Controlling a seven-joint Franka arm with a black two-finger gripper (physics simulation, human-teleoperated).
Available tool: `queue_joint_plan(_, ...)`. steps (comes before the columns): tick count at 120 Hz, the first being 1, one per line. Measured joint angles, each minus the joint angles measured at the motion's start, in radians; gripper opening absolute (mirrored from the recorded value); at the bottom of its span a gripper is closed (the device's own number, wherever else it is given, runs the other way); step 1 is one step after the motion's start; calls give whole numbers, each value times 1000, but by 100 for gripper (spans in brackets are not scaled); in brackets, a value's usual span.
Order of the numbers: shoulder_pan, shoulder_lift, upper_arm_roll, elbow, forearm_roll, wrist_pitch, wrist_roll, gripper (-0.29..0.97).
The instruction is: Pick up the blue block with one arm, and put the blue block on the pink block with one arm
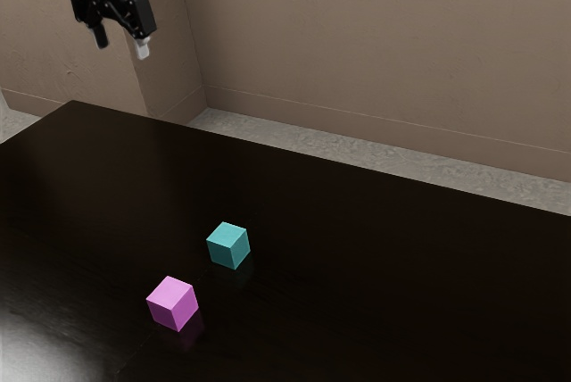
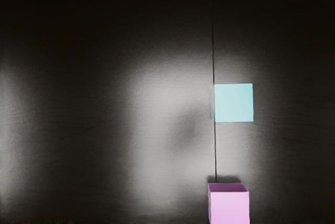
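Beige walls and a strip of grey floor sit behind a dark glossy table (image 1: 401, 266).

Ext. view: the pink block (image 1: 172, 302) is my landmark. The blue block (image 1: 228, 244), more teal than blue, sits near it, a bit further back and toward the exterior view's right. There's a gap between them, no contact. The gripper (image 1: 121, 43) hangs high above the table, well apart from the pink block, up and toward the exterior view's left. Its fingers are spread w/ nothing between them, so the hand is empty. The coming move is prob. a long drop down and toward the exterior view's right onto the blue block. It's a cube, so no long axis to pick.

Wrist view: the blue block (image 2: 233, 102) is seen from overhead, sides approx. square to the hand. The pink block (image 2: 229, 203) is near it but cut off by the frame edge. A thin dark line (image 2: 213, 51) on the table runs past one side of both blocks; can't tell what it is.
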Motion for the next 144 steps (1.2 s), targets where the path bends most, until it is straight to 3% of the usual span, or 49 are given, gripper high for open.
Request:
queue_joint_plan(28, 7, 10, 2, -61, 2, 15, -1, 68)
queue_joint_plan(49, 53, 65, 2, -374, -37, 275, 33, 68)
queue_joint_plan(66, 60, 156, 2, -419, -133, 441, 28, 68)
queue_joint_plan(104, 49, 327, -32, -447, -205, 665, -8, 68)
queue_joint_plan(123, -22, 217, -41, -664, -234, 798, -22, 68)
queue_joint_plan(144, -28, 253, -44, -699, -263, 894, -34, 68)
